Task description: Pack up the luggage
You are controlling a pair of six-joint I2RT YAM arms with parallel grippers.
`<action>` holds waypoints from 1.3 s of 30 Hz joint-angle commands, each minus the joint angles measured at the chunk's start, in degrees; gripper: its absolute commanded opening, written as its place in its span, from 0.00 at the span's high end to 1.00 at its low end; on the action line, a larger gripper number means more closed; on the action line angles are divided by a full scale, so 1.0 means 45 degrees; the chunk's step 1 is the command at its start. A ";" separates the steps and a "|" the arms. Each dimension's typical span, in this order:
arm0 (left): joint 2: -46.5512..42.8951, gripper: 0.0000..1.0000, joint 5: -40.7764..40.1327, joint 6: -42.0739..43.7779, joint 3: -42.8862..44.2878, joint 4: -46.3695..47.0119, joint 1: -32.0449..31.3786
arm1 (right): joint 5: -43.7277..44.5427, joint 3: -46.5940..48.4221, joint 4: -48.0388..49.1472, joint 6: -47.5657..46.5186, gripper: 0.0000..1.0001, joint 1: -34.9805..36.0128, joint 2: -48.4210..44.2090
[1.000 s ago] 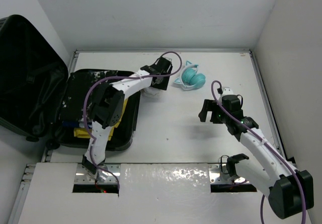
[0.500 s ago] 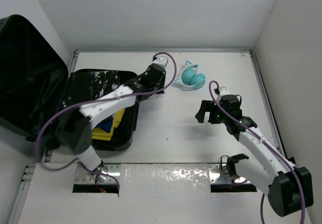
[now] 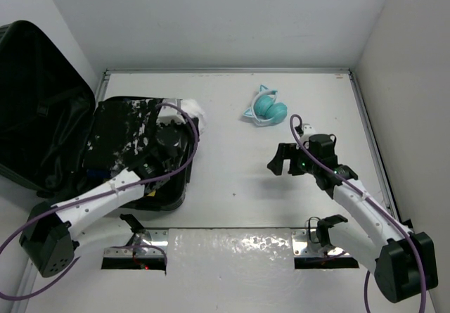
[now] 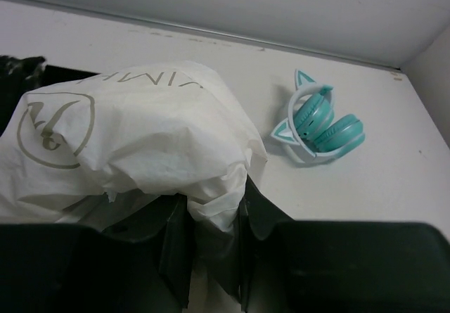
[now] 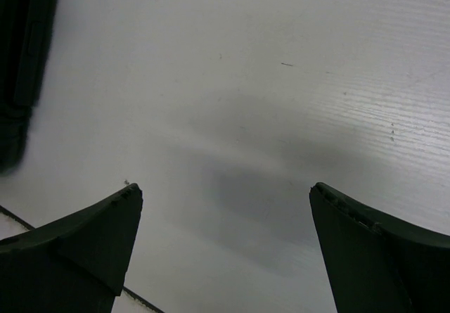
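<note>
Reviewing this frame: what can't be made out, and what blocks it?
- Contents of the white bag: opaque wherever it shows.
- Its lettering, left wrist view: upside down, partly folded under.
- Contents of the luggage, top view: the left arm covers much of the base.
- Fingertips of the left gripper, top view: hidden under wrist and bag.
- The luggage, right wrist view: only a dark sliver at the left edge.

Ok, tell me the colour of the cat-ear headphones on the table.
The headphones are teal, with a whitish band; the left wrist view shows them best.
</note>
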 commanded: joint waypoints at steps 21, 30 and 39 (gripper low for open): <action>-0.0247 1.00 0.0922 -0.1215 0.0222 0.2036 0.3274 | -0.1592 0.0180 0.1893 0.0374 0.01 -0.0038 0.0983; -0.1029 1.00 -0.1050 -0.4803 0.3817 -0.9465 0.3060 | -0.1396 0.0258 0.1893 0.0530 0.01 -0.0038 0.1218; -0.3683 1.00 0.0530 -0.5629 0.1417 -1.2732 0.3079 | -0.1688 0.0375 0.1717 0.0530 0.01 -0.0038 0.0886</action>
